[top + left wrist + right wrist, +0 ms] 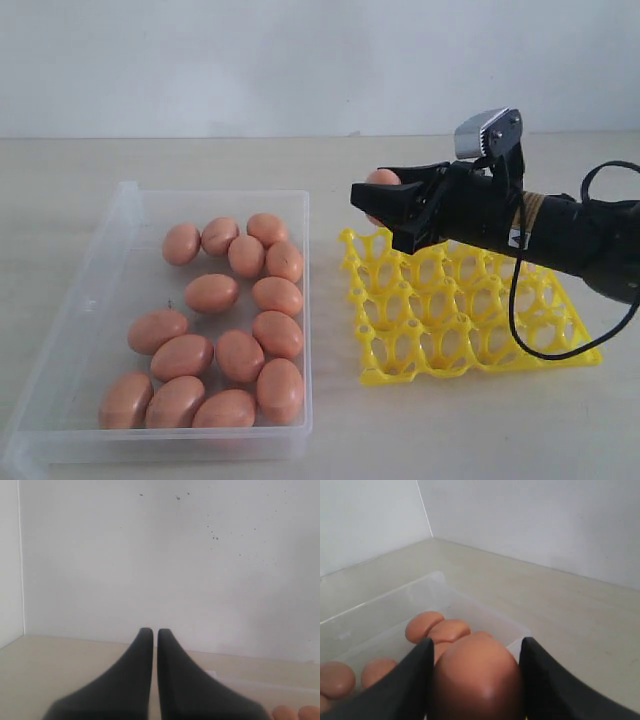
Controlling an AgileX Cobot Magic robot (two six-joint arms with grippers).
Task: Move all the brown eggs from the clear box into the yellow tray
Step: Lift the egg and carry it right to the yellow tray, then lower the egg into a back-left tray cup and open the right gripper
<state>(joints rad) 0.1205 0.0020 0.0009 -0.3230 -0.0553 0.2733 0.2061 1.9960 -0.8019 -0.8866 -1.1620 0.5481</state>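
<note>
Several brown eggs (240, 355) lie in the clear box (120, 215) on the left. The yellow tray (470, 310) sits to its right, and no egg shows in the cups I can see. My right gripper (385, 205) hovers over the tray's far left corner, shut on one brown egg (477, 672) whose tip peeks past the fingers (381, 179). Behind it the wrist view shows the box (440, 587) with more eggs (437, 627). My left gripper (155, 632) is shut and empty, pointing at a white wall; it is not in the exterior view.
The arm and a black cable (520, 320) cover the tray's far right cups. A beige tabletop (330, 440) runs under everything, with a white wall (300, 60) behind. Two egg tops (295, 714) show at the left wrist view's corner.
</note>
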